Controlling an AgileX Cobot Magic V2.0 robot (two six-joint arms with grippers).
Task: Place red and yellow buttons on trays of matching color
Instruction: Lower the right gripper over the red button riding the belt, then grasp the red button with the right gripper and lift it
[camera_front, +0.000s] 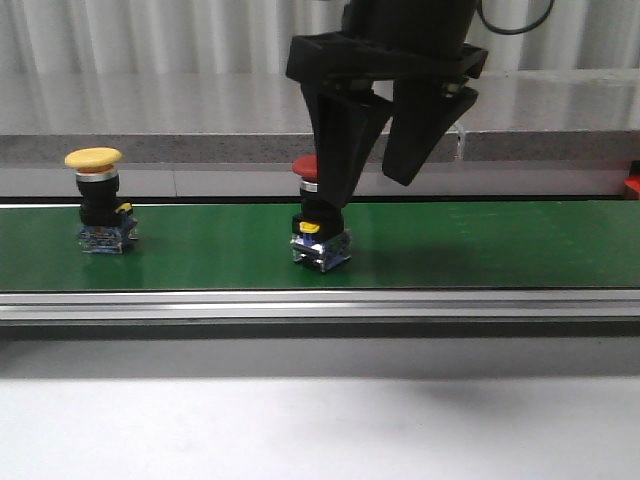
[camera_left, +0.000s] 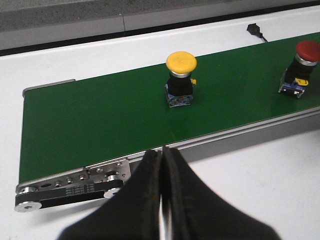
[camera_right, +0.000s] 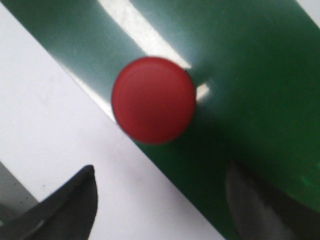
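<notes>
— Where did the two buttons stand?

— Both stood upright on the green belt, well apart. The yellow button (camera_front: 96, 198) was toward the left end, its broad mushroom cap on a black collar above a small blue-and-clear contact block, a yellow tab showing at its side.

— And the red one?

— The red button (camera_front: 318, 222) stood near the middle of the belt, its cap partly hidden in the front view. It had the same build: black body, yellow tab, clear blue block at the base. From above, the round red cap (camera_right: 153, 100) sat close to the belt's edge.
</notes>
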